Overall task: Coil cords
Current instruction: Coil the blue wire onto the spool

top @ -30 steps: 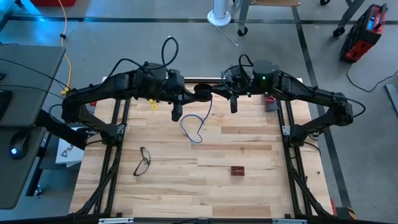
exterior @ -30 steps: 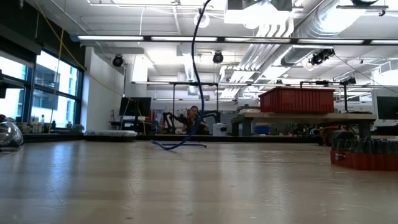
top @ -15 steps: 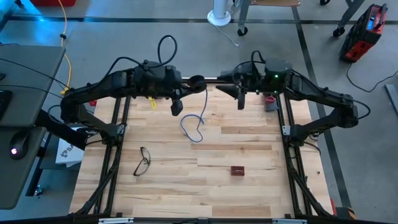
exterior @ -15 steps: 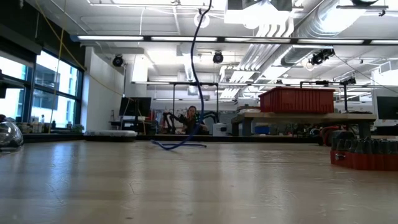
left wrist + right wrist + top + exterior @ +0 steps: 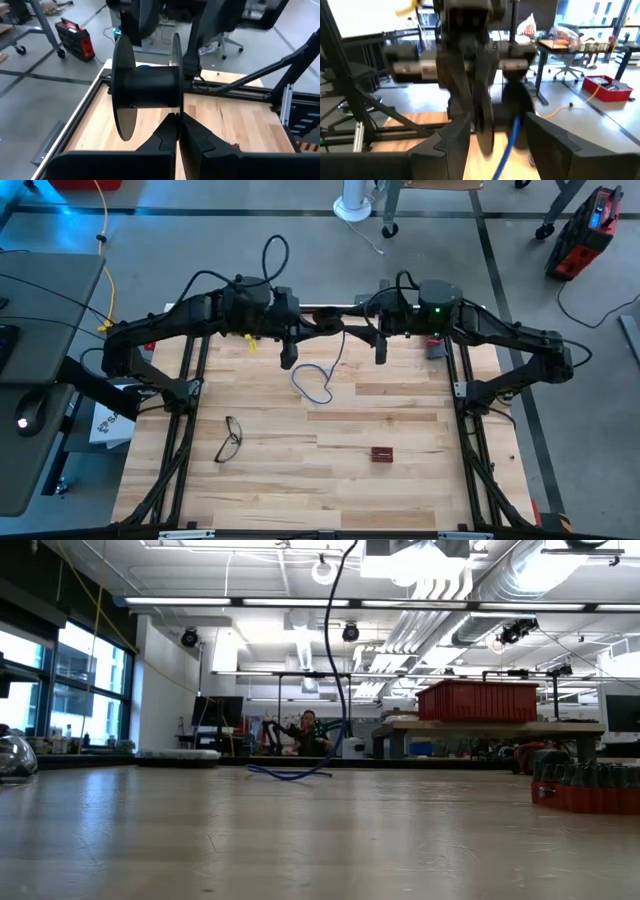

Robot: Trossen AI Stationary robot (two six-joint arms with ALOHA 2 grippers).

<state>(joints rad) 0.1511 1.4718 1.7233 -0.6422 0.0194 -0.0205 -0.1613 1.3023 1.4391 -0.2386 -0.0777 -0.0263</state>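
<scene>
Blue cord [image 5: 318,380] lay mostly loose on the counter [image 5: 400,420]: one slack loop near the back middle, a strand rising from it to the black spool [image 5: 147,92] held in the air above. No cord visible on the spool's barrel in the left wrist view; winding judged barely begun, nearly the whole length left. Left hand [image 5: 177,131] fingers together, clamped on the spool's flange edge. Right hand [image 5: 497,132] fingers apart, the cord running between them, not gripped, just beside the spool. Eyeglasses [image 5: 231,438] and a small red block [image 5: 382,453] lay well apart, toward the front.
</scene>
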